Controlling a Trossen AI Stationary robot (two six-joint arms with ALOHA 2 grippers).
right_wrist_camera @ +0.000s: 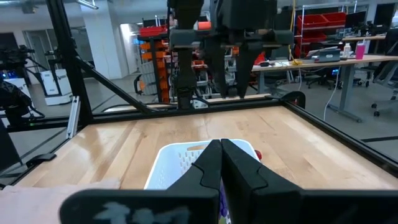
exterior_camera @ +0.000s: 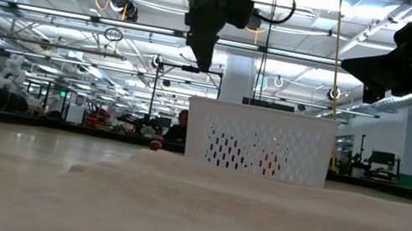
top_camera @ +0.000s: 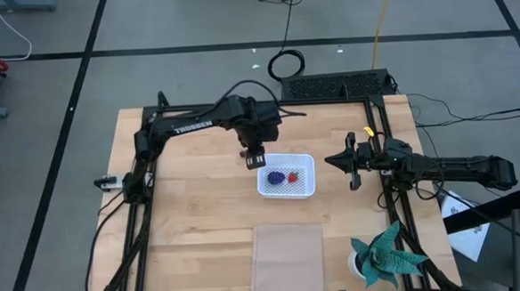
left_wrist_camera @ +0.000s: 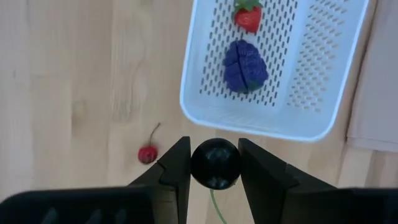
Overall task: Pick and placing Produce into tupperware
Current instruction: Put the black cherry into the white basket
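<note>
The white tupperware (top_camera: 303, 187) sits mid-table. Inside it lie a purple-blue bunch (left_wrist_camera: 245, 65) and a red strawberry piece (left_wrist_camera: 247, 15). My left gripper (top_camera: 253, 156) hovers just off the tupperware's far left corner, shut on a dark round berry (left_wrist_camera: 215, 163). A small red berry (left_wrist_camera: 147, 154) with a thin stem lies on the wood beside the tupperware's left wall; the low view also shows this berry (exterior_camera: 155, 146). My right gripper (top_camera: 354, 163) waits shut at the table's right side, pointing level toward the tupperware (right_wrist_camera: 180, 158). My left gripper pinches the dark berry by its two opposite sides (left_wrist_camera: 195, 163) between its two fingers (left_wrist_camera: 174, 171). The fingers come from above, pointing steeply down. The berry is lifted clear of the table, and its green stem (left_wrist_camera: 215, 205) trails from it.
A flat pinkish-beige cloth lies near the table's front edge. A teal paper plant (top_camera: 386, 256) stands at the near right corner. Bare wood stretches left of the tupperware. Dark frame rails run along the table's left and right sides.
</note>
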